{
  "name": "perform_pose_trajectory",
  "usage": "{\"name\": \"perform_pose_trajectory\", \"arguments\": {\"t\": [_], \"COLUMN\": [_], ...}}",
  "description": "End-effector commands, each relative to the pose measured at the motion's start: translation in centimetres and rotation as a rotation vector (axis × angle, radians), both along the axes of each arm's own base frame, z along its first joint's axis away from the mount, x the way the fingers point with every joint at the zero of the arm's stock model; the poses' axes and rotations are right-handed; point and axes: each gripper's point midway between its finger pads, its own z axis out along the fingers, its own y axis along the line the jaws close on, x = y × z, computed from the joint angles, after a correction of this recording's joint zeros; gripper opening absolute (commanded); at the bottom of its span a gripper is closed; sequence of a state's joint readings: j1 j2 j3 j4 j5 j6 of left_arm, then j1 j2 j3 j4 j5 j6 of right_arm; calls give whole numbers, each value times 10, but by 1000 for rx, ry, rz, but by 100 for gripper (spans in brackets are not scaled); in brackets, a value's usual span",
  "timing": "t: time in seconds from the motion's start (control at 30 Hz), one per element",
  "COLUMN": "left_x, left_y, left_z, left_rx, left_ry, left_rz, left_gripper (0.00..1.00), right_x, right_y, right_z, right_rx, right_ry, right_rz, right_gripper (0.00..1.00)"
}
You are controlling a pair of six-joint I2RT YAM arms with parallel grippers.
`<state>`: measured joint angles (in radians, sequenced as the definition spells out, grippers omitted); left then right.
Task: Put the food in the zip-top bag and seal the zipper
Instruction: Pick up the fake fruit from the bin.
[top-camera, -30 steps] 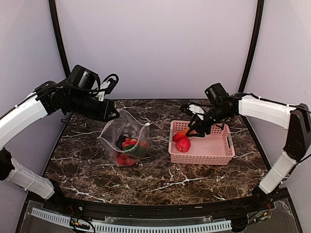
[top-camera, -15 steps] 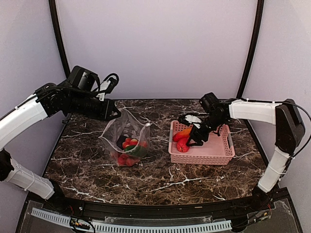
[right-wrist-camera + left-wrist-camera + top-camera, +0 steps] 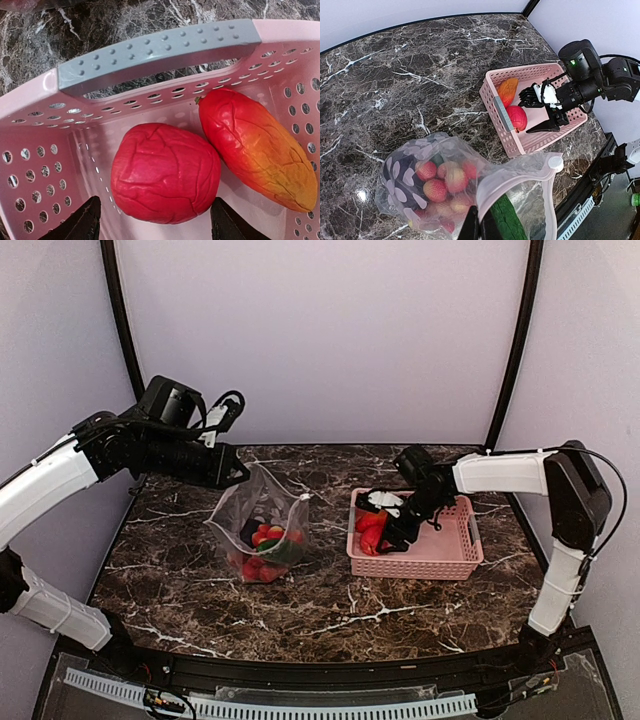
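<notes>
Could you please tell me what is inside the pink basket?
A red round piece and an orange-red long piece, touching, by the grey handle. The right gripper hides part of the basket floor.

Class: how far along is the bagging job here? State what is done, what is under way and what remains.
Done: red berries and the cucumber sit inside the zip-top bag, whose mouth the left gripper holds up. In hand: the right gripper, open, is poised at the red round piece in the pink basket. Left: that piece, the orange-red long piece, then closing the zipper.
</notes>
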<state>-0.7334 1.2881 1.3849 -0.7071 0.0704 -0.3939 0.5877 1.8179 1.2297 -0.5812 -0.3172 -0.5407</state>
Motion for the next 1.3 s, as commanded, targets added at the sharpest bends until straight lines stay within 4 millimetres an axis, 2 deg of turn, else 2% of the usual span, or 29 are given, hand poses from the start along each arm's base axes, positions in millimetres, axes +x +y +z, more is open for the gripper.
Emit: {"name": "perform_pose_trajectory", "arguments": {"t": [0.0,0.17,0.33,0.57,0.77,0.9,1.0,1.13,1.27], "left_x": [-1,-2,-3,-3,-4,-3,-2,-2,-2], "left_y": [-1,-1,-1,-4,-4,-1,0,0,-1], "left_z": [-1,-2,-5,-6,-6,-6,-4,-3,-2], "left_rx": [-13,-18,-19,-25,-28,-11,-9,-13,-23], "left_ry": [4,6,11,15,16,9,2,-11,-23], "left_rz": [-4,-3,-3,-7,-10,-2,0,-1,-3], "left_gripper": [1,1,1,1,1,1,1,1,1], "right_x": [6,6,1,1,4,10,7,-12,-23], "right_y": [4,6,14,17,10,-3,-6,10,29], "right_z": [-10,-16,-7,0,23,56,93,163,220], "right_rx": [-16,-15,40,55,56,45,94,250,326], "right_ry": [-4,6,7,-6,-79,-197,-264,-292,-333], "right_rz": [-15,-18,12,17,4,-17,-6,63,107], "right_gripper": [73,71,68,46,36,35,35,36,36]}}
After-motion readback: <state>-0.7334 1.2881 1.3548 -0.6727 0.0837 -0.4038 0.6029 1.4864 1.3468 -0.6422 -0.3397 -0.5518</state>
